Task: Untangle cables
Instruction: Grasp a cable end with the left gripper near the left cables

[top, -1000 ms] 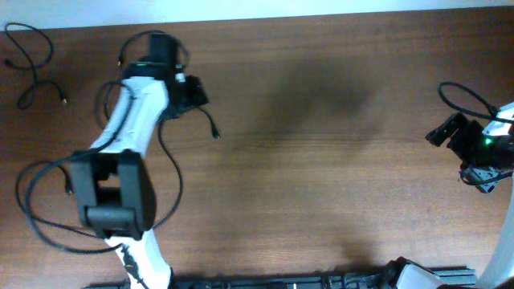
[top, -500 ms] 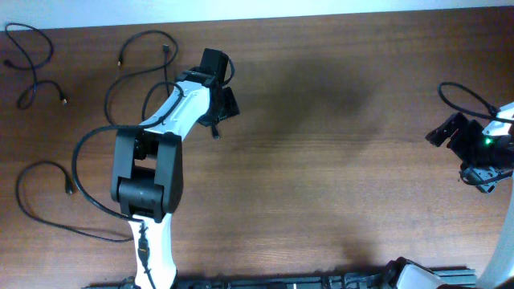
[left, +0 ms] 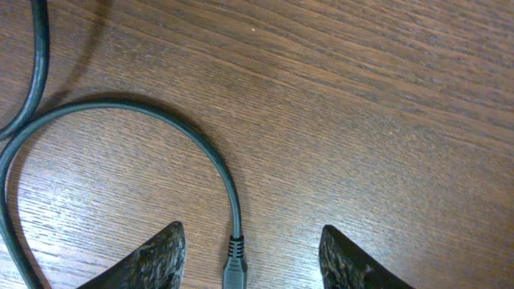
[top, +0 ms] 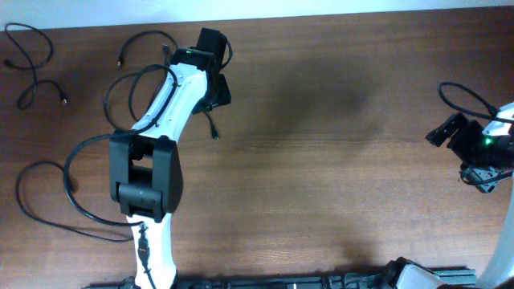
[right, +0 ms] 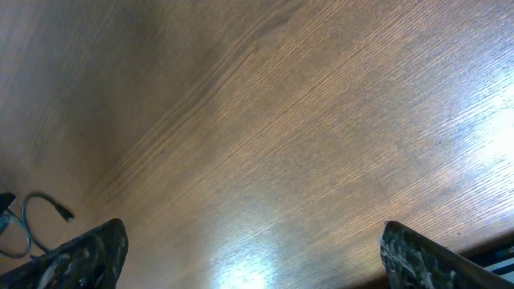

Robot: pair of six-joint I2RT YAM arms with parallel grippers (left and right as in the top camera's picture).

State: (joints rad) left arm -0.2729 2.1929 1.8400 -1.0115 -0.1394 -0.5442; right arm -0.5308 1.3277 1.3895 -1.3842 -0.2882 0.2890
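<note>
Several thin black cables lie at the left of the table: one (top: 28, 60) in the far corner, a looped one (top: 138, 50) beside my left arm, and another (top: 44, 205) near the arm's base. My left gripper (top: 218, 92) hovers low over the table, open. In the left wrist view a cable (left: 161, 120) curves round, and its plug (left: 234, 269) lies between the fingers (left: 152, 261) without touching either. A loose plug (top: 214, 133) shows just below the gripper. My right gripper (top: 440, 135) stays far right, open wide and empty (right: 257, 257).
Brown wooden table (top: 321, 160). A thicker black wire (top: 462, 96) loops at the right arm. The right wrist view shows bare wood and a small cable end (right: 44, 213) far off at its left edge. The table's back edge (top: 321, 14) runs along the top.
My left arm swung right across the cables, then drew back slightly toward the far edge. Its jaws narrowed a little. The right arm has not moved.
</note>
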